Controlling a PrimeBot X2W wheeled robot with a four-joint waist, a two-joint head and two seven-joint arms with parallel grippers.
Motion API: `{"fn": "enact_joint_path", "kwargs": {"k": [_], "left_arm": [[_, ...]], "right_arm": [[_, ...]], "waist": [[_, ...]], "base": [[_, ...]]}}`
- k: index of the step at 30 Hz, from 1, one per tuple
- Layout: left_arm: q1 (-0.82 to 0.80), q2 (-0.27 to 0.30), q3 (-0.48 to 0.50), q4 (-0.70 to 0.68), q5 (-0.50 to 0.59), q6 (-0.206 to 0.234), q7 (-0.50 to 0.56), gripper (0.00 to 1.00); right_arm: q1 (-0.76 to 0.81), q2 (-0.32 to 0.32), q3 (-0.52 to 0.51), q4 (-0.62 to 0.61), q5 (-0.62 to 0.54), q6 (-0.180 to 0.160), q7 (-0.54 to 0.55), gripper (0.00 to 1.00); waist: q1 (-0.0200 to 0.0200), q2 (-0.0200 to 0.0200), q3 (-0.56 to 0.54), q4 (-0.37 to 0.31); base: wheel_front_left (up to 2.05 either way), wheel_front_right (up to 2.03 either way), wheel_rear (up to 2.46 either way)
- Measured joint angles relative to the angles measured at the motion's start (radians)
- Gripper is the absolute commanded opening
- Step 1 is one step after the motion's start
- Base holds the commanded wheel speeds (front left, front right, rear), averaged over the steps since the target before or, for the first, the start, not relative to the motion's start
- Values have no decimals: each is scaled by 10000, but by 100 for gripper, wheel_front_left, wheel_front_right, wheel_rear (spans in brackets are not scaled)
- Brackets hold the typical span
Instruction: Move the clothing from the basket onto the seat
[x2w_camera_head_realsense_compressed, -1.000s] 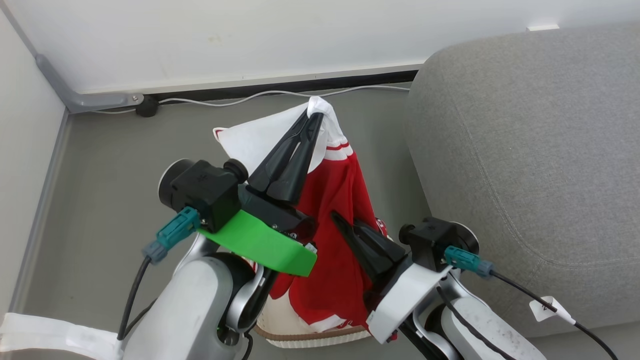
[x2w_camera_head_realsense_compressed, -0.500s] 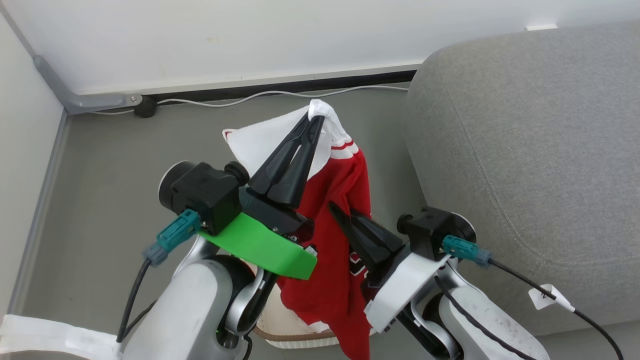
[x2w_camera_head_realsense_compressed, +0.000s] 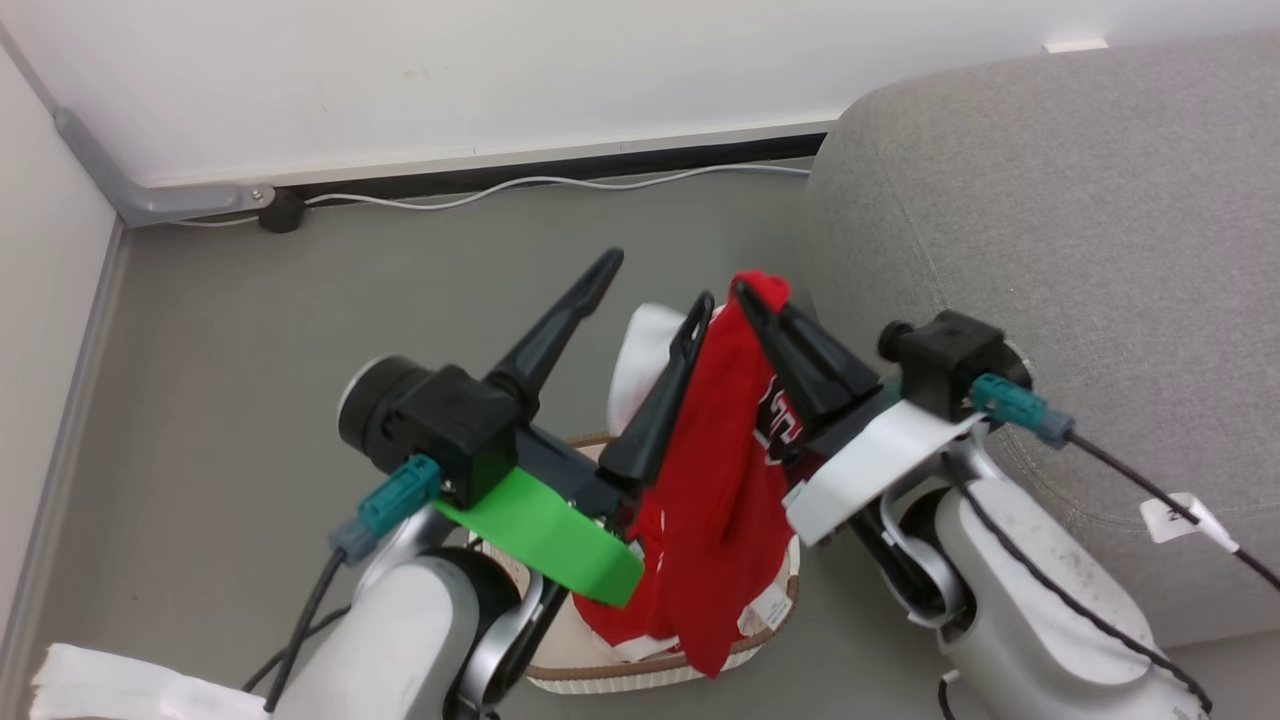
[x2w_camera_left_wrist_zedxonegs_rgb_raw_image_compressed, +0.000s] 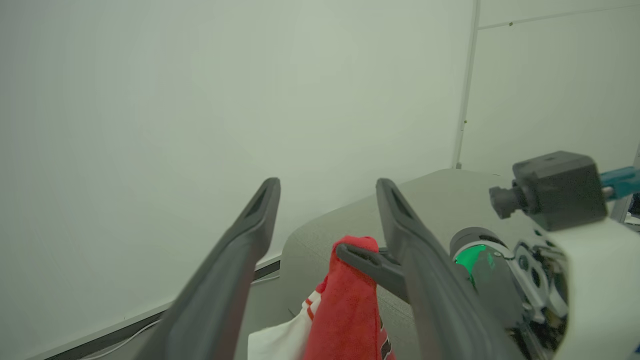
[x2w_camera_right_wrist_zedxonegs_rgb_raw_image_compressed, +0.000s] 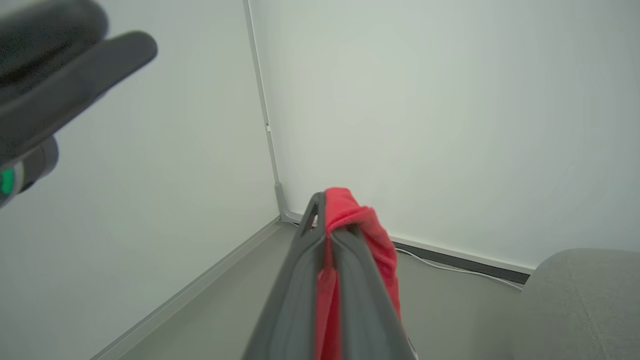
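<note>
Left tool (x2w_camera_head_realsense_compressed: 655, 285) gapes, raised; right tool (x2w_camera_head_realsense_compressed: 743, 290) beside it pinches the clothing (x2w_camera_head_realsense_compressed: 715, 490).

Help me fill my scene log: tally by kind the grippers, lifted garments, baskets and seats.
Grippers: 2, the left gripper open, the right gripper shut on the clothing
Lifted garments: 1, that clothing
Baskets: 1, the basket
Seats: 1, the seat
Total: 5

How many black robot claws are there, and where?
2. The left gripper, open, stands beside the soft red jersey hanging over the cream plastic basket. The right gripper pinches the jersey's top, next to the grey fabric sofa seat.
</note>
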Motion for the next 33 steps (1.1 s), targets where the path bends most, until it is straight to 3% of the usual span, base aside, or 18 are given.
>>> {"fn": "enact_joint_path", "kwargs": {"k": [5,19,33], "left_arm": [[428,173,-316,130,-4,-65,151,100],[936,506,-581,-59,153,-100,412,100],[957,807,-621,-453,339,-90,677,100]], "right_arm": [[-258,-142,-520,148,90,-222,-136,0],[-454,-456,-1085,437,270,-320,-184,0],[-696,-667,-1536,460,387,-420,-326,0]], "waist": [[0,0,27,-48],[0,0,265,-468],[0,1,878,-1388]], "base": [[0,0,0],[0,0,0],[0,0,0]]}}
